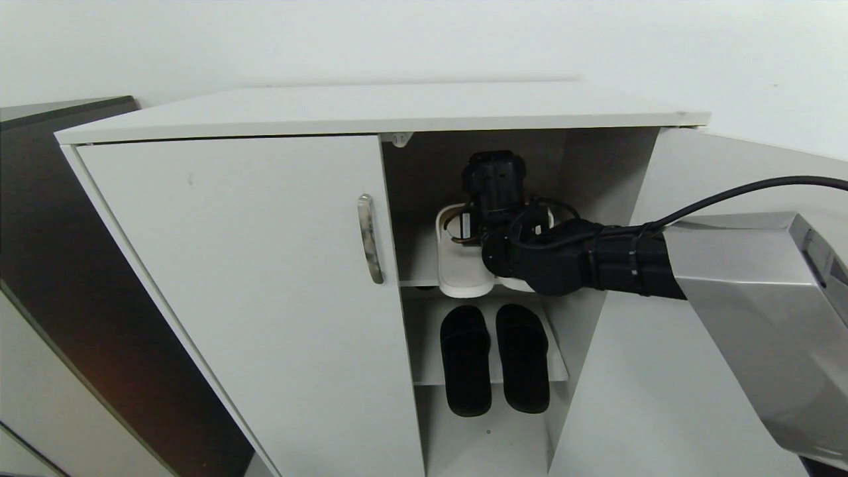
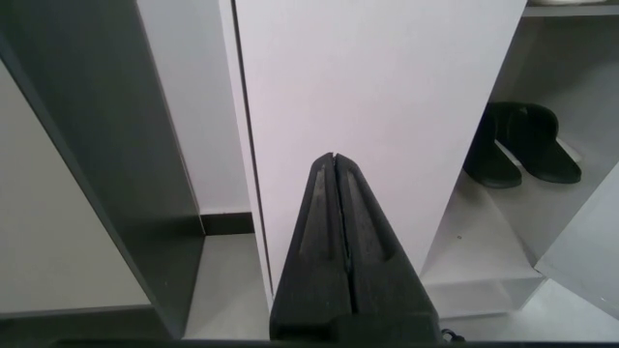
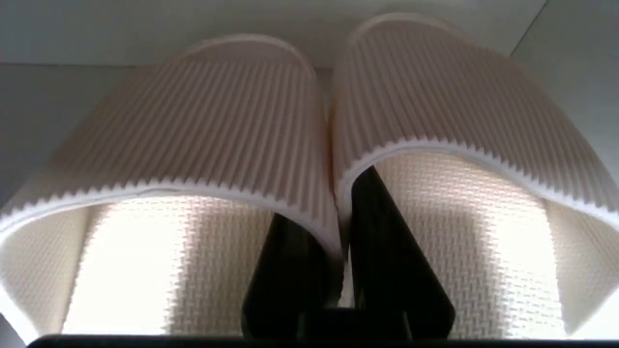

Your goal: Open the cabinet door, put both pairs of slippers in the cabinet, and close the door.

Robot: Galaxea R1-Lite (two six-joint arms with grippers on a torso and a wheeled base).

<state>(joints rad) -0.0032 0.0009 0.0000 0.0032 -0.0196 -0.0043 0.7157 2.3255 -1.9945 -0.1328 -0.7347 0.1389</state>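
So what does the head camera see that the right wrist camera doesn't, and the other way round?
Head view's extras: the cabinet's closed left door, its handle, and black slippers on the lower shelf. Right wrist view's extras: a close look at the ribbed straps of the white slippers, their inner edges pinched together by the right gripper. Shared: the white slippers at the upper shelf, held by the right gripper.

Head and left wrist views share black slippers (image 1: 465, 358)

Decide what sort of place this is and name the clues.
Probably a home entryway or a mock-up: a white shoe cabinet against a bare wall, black slippers on one shelf, white slippers on the shelf above.
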